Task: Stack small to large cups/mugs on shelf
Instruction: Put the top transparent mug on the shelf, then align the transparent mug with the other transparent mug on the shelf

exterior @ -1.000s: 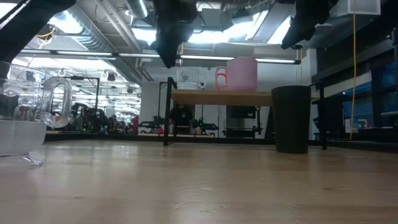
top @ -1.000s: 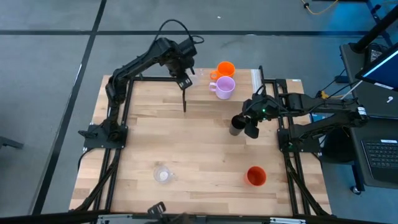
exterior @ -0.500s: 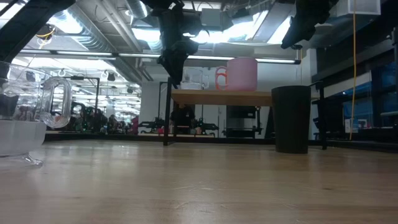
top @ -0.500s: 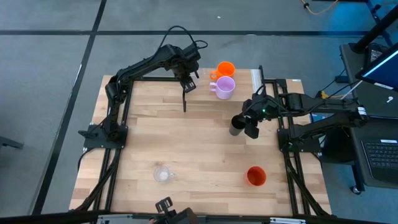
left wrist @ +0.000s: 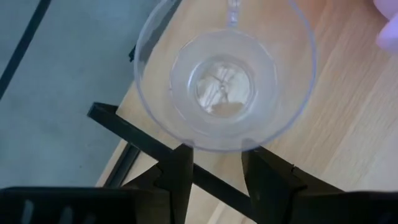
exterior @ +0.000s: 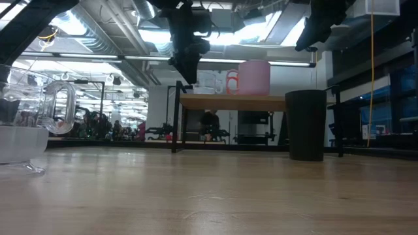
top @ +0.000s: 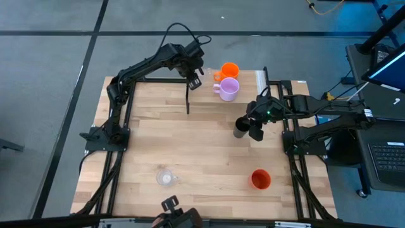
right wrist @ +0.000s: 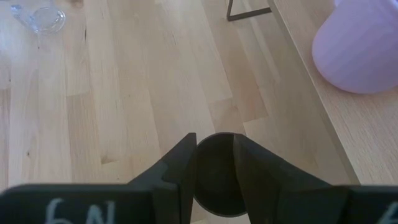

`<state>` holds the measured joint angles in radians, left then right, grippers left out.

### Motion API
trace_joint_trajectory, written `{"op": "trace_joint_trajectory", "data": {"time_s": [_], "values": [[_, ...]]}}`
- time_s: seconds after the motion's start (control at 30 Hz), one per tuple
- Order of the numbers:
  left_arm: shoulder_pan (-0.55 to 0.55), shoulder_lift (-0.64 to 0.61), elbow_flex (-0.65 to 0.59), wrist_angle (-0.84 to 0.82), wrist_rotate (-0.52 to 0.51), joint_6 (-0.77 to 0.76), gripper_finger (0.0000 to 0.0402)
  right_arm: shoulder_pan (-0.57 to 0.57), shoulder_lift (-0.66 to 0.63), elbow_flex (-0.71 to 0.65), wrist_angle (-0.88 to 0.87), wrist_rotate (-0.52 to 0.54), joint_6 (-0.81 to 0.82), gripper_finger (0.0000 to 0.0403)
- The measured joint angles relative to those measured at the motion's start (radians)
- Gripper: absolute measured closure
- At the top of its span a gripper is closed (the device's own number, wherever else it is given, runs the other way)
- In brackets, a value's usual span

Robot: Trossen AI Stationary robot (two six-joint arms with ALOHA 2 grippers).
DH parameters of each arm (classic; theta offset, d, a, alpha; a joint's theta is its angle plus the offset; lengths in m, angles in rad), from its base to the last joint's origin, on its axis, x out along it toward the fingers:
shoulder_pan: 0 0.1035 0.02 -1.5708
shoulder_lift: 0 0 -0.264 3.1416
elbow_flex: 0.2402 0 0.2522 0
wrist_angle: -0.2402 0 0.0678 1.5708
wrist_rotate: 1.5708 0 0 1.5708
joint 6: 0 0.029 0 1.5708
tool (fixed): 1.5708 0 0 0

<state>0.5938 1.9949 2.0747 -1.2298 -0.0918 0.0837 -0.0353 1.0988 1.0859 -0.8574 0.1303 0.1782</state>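
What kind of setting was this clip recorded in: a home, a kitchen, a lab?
Most likely a robotics lab or workshop. The low view shows exposed ceiling ducts and strip lights in a large open hall, the wooden table carries two frame-mounted arms, and a laptop sits beside the rig.

Both dark arms reach over the table, grippers pointing downward.

The left gripper (top: 195,75) hangs at the far edge, fingers (left wrist: 179,177) narrowly parted beside a rim. The right gripper (top: 248,126) hovers at the right side, fingers (right wrist: 185,163) slightly apart.
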Motion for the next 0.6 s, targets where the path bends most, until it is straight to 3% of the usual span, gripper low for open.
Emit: {"op": "trace_joint_trajectory", "data": {"time_s": [0.33, 0.6], "values": [[0.0, 0.0, 0.0, 0.02, -0.057, 0.006, 0.0271, 0.0, 0.0, 0.0, 0.0, 0.0, 0.0, 0.0295], [-0.026, -0.067, 0.023, -0.313, -0.052, -0.081, 0.0271, 0.0, 0.0, 0.0, 0.0, -0.001, 0.001, 0.0295]]}}
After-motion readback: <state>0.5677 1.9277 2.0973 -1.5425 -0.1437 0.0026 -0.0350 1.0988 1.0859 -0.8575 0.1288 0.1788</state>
